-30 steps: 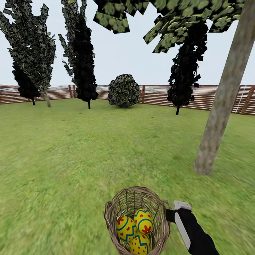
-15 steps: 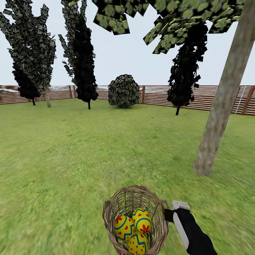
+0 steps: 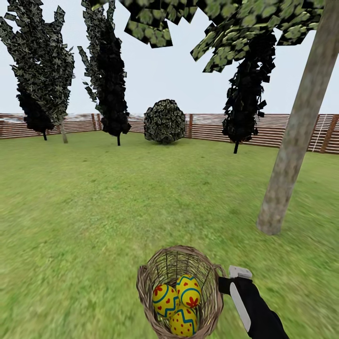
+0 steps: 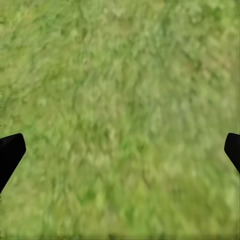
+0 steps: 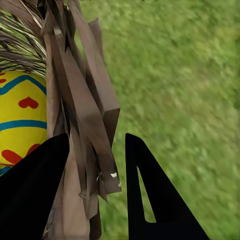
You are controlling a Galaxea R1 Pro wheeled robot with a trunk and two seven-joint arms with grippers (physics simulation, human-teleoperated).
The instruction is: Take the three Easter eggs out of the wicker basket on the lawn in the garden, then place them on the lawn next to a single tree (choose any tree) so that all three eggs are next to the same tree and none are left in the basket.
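Wicker still cradles all three Easter eggs (image 3: 180, 303), as our right gripper (image 5: 95, 192) clamps the wicker basket (image 3: 149, 275) rim near the tree (image 3: 292, 150), left gripper (image 4: 120, 150) spread empty over the lawn (image 3: 94, 212), so unloading remains.

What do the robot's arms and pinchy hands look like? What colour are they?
In the head view the right arm is smooth and black, with a long white panel along it and a white cap near the black right gripper. In the right wrist view its fingers are flat, black and pointed; one has a slim cut-out slot. The left gripper shows two black fingertips. No cables or markings are visible.
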